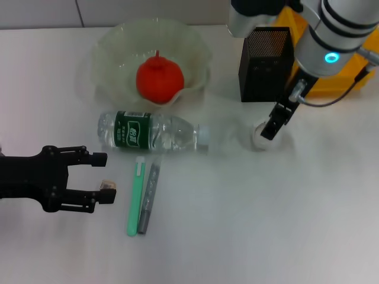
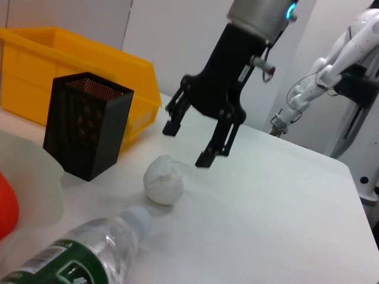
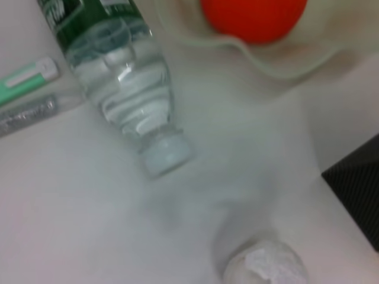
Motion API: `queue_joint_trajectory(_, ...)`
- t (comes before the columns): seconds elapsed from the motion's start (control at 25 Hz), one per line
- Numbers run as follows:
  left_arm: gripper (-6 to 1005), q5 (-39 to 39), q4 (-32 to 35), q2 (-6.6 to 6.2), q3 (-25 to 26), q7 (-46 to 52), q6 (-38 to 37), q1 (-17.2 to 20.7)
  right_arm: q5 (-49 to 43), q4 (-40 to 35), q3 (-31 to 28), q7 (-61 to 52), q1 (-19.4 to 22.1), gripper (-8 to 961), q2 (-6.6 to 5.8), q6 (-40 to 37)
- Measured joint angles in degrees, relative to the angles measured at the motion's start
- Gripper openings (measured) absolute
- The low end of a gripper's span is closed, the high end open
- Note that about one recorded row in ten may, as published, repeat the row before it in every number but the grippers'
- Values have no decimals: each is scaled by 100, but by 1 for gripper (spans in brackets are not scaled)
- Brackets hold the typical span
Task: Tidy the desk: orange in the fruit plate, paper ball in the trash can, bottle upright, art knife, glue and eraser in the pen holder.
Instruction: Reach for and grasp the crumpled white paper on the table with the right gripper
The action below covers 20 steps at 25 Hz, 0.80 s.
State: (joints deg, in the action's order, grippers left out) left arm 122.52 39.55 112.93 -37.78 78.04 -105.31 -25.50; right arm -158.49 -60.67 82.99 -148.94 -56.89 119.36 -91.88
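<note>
Nearest to the robot, on the near side of the bottle [image 1: 151, 132], the left pincer [image 1: 102, 177] is held low over the table [image 1: 266, 225] with its jaws parted, and the small tan eraser [image 1: 108, 187] is seen at the tip of its lower finger, but lies on the table below it, not gripped. Just beside it, the green art knife [image 1: 135, 195] and the grey glue stick [image 1: 148, 198] are laid side by side, near the bottle. The bottle itself is left lying on its side, not yet stood up. Off its cap end, the paper ball [image 2: 164, 180] is straddled from above by the open, empty right pincer [image 2: 188, 144], probably set for a grasp. Beyond the bottle, the orange [image 1: 159, 78] is already seated in the fruit plate [image 1: 109, 50]. Farther off on the cap side, the pen holder [image 1: 265, 64] is stood before the trash can [image 1: 340, 80].
</note>
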Motion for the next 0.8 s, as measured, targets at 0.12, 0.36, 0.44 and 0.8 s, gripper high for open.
queue_joint_trajectory(0.12, 846, 0, 0, 12, 1, 0, 23, -19, 9, 270, 24, 1, 20, 815, 10, 238)
queue_joint_trajectory(0.36, 846, 17, -2, 56, -18, 0, 141, -75, 116, 760, 58, 40, 10, 804, 32, 754)
queue_joint_trajectory(0.44, 846, 17, -2, 56, -18, 0, 141, -75, 155, 916, 152, 52, 6, 801, 34, 975)
queue_joint_trajectory(0.8, 846, 27, 0, 71, -19, 0, 164, -78, 252, 1163, 264, 70, -14, 784, 35, 1188)
